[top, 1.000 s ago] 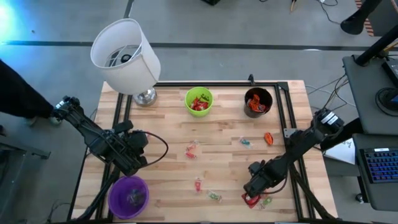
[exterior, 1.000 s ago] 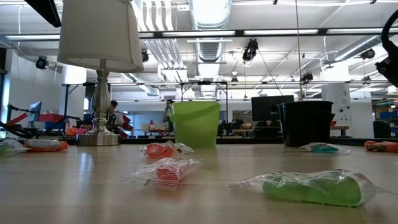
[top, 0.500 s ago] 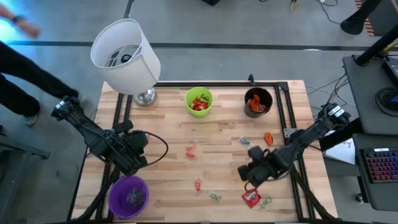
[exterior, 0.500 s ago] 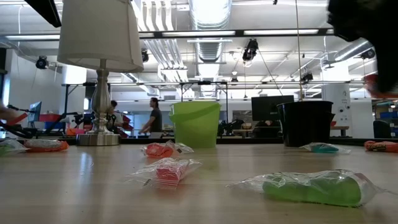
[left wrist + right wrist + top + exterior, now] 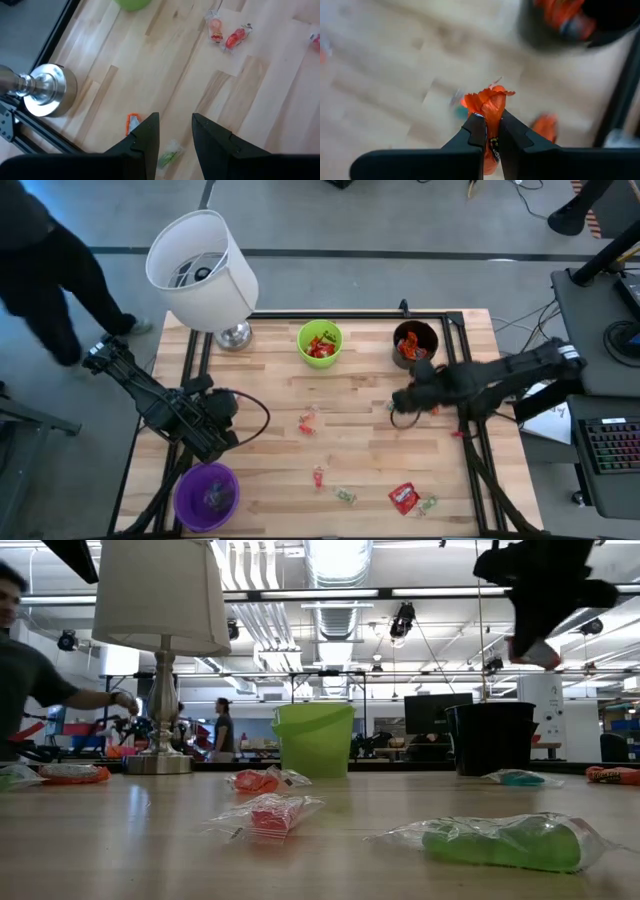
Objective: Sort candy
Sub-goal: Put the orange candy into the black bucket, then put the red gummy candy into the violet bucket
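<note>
The right gripper (image 5: 490, 131), clamped on an orange-red candy (image 5: 490, 104), hangs seemingly near the black cup (image 5: 415, 344).

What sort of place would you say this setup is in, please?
Probably a robotics lab or workshop: the low view shows exposed ceiling ducts, monitors on benches behind, and people walking about beyond the wooden table.

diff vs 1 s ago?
Right claw rose from the table's near right corner and swung toward the black cup, shut on an orange candy. A red packet lies uncovered where it was. Left claw, cups and other sweets unchanged.
</note>
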Available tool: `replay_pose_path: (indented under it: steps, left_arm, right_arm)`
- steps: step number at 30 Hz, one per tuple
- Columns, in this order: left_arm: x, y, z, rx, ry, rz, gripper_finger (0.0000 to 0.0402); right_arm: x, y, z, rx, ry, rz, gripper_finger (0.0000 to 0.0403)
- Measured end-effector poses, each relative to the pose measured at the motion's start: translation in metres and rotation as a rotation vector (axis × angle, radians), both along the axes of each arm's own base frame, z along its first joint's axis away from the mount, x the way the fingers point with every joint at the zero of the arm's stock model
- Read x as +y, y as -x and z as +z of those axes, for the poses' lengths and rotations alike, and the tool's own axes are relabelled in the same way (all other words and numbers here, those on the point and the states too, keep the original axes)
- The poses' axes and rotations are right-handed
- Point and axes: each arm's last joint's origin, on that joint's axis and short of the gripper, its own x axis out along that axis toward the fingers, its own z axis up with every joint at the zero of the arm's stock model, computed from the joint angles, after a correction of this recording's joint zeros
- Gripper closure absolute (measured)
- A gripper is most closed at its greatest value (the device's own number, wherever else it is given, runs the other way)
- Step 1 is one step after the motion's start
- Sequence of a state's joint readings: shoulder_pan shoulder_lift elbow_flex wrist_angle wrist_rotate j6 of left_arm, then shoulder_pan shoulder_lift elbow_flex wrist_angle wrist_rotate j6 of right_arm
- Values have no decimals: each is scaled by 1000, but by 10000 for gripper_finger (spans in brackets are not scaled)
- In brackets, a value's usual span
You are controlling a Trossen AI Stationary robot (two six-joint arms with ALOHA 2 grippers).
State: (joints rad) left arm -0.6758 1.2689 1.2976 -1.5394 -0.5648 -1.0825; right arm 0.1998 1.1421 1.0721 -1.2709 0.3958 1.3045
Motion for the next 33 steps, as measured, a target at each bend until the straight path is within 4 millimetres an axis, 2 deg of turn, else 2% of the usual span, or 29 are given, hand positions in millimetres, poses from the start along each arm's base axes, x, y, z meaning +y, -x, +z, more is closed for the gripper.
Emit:
replay_pose_path:
  steps: [6, 12, 18, 24, 33]
  left_arm:
    - [-1, -1, 0, -29, 28, 53, 304]
    - [-3, -3, 0, -66, 60, 74, 304]
    - [-2, -6, 0, -92, 83, 103, 304]
    - [-2, -7, 0, -108, 99, 130, 304]
    - [1, -8, 0, -94, 84, 137, 304]
  right_arm:
    - [-53, 17, 16, 17, 127, -23, 385]
    - [-101, 30, 21, 95, 189, -43, 385]
    - [-140, 24, 21, 38, 211, 9, 371]
    - [-158, 16, 15, 45, 190, 75, 323]
    - [-160, 14, 12, 61, 170, 54, 263]
